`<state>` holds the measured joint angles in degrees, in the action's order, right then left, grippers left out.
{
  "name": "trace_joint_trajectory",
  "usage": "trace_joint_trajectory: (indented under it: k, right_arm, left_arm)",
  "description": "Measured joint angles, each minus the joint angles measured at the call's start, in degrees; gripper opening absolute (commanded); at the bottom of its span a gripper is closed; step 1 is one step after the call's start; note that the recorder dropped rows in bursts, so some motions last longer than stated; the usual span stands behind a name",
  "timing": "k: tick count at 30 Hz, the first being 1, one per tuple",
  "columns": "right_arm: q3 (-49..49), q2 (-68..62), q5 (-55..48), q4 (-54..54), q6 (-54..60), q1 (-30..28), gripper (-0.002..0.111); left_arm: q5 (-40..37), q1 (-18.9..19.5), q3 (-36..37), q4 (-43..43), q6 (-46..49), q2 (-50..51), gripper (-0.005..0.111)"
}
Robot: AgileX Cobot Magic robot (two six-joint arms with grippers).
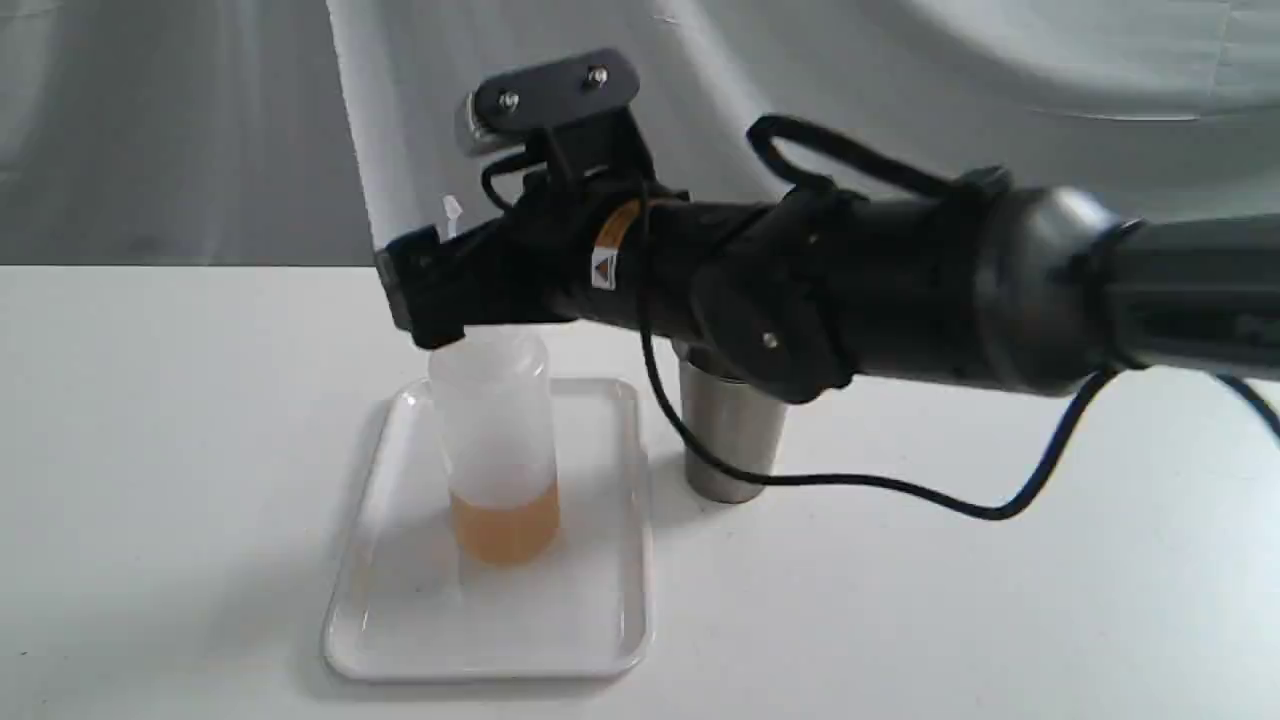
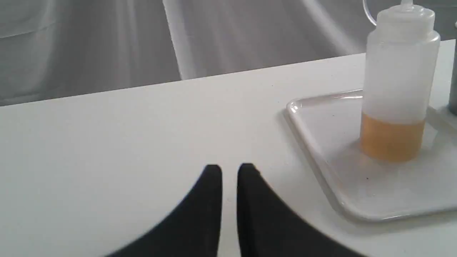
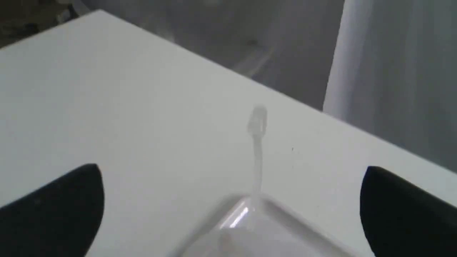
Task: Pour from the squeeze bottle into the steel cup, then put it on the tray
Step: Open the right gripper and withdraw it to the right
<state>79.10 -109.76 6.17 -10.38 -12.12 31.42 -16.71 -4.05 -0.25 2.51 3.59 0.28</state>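
Translucent white plastic squeeze bottle (image 1: 497,450), amber liquid low inside, stands upright on the shallow clear-whitish plastic tray (image 1: 480,665), well in from the far edge of the white desk (image 1: 150,450). Brushed steel cup (image 1: 735,440) sits just beside the tray, toward the right edge. Right pincer (image 3: 232,171) is spread wide about the bottle top, probably a release. Left pincer (image 2: 229,169) is nearly together, empty, parked clear. Arm warning sticker (image 1: 605,268) unreadable; bottle unlabelled.

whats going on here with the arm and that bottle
The squeeze bottle stands upright on the tray, with amber liquid low in it. The right tool sits open at its top, not clamping it. The steel cup stands on the table beside the tray, its contents hidden. The left tool hangs shut, off to the side.
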Motion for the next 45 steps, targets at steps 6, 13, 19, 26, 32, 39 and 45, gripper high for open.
trace_joint_trajectory:
  k: [6,13,19,26,32,39,45]
  right_arm:
    - [-1.35,8.42,-5.32,-2.52,0.00,0.00,0.093]
    - [-10.78,20.79,-6.62,-3.17,0.00,0.00,0.080]
    - [-21.05,33.92,-6.94,-3.17,0.00,0.00,0.045]
    - [-29.58,46.08,-10.08,-2.20,0.00,0.00,0.000]
    - [-30.95,51.01,-19.86,0.88,0.00,0.00,0.000]
    - [-34.03,51.25,-8.48,0.78,0.00,0.00,0.000]
    - [-41.33,51.25,8.31,4.50,0.00,-0.78,0.000]
  left_arm:
    - [0.00,0.00,0.00,0.00,0.00,0.00,0.008]
    - [0.00,0.00,0.00,0.00,0.00,0.00,0.008]
    - [0.00,0.00,0.00,0.00,0.00,0.00,0.008]
    - [0.00,0.00,0.00,0.00,0.00,0.00,0.008]
    - [0.00,0.00,0.00,0.00,0.00,0.00,0.008]
    - [0.00,0.00,0.00,0.00,0.00,0.00,0.008]
    - [0.00,0.00,0.00,0.00,0.00,0.00,0.008]
